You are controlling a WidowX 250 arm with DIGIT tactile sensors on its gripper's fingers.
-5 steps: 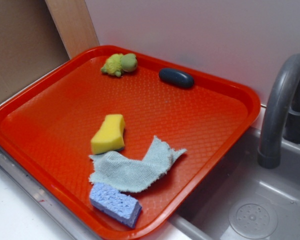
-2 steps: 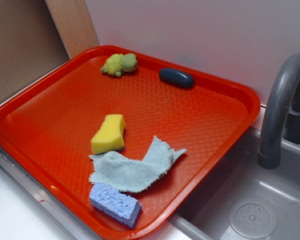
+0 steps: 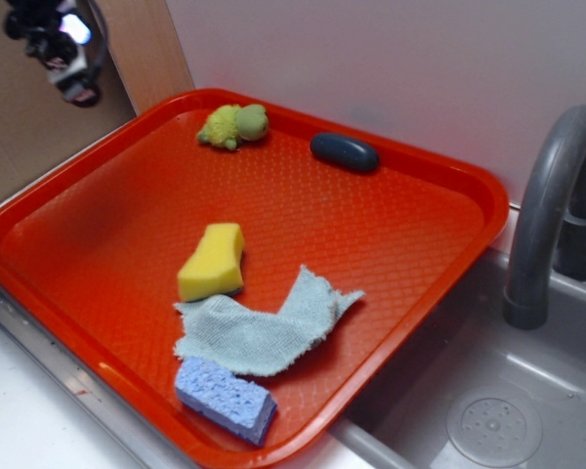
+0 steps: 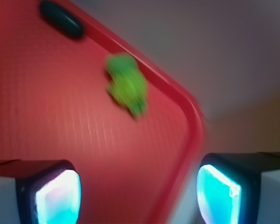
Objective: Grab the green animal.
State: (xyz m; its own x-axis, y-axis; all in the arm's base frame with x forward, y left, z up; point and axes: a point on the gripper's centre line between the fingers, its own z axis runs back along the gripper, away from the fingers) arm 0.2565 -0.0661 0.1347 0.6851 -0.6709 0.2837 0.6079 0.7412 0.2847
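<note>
The green animal (image 3: 234, 125), a small lime plush with a duller green head, lies at the far corner of the red tray (image 3: 127, 244). In the wrist view it shows blurred (image 4: 127, 84) ahead of the fingers, near the tray rim (image 4: 186, 121). My gripper (image 3: 63, 49) hangs high at the upper left, well above and to the left of the animal. In the wrist view the gripper (image 4: 137, 193) is open and empty, its two pads wide apart over the tray's edge.
A dark blue oval object (image 3: 344, 152) lies right of the animal, but left of it in the wrist view (image 4: 60, 18). A yellow sponge (image 3: 212, 262), a grey-green cloth (image 3: 264, 327) and a blue sponge (image 3: 225, 399) lie nearer. A sink (image 3: 488, 410) with a grey faucet (image 3: 547, 205) is at right.
My gripper has come into the exterior view at the upper left; it was out of view before. The things on the tray have not moved.
</note>
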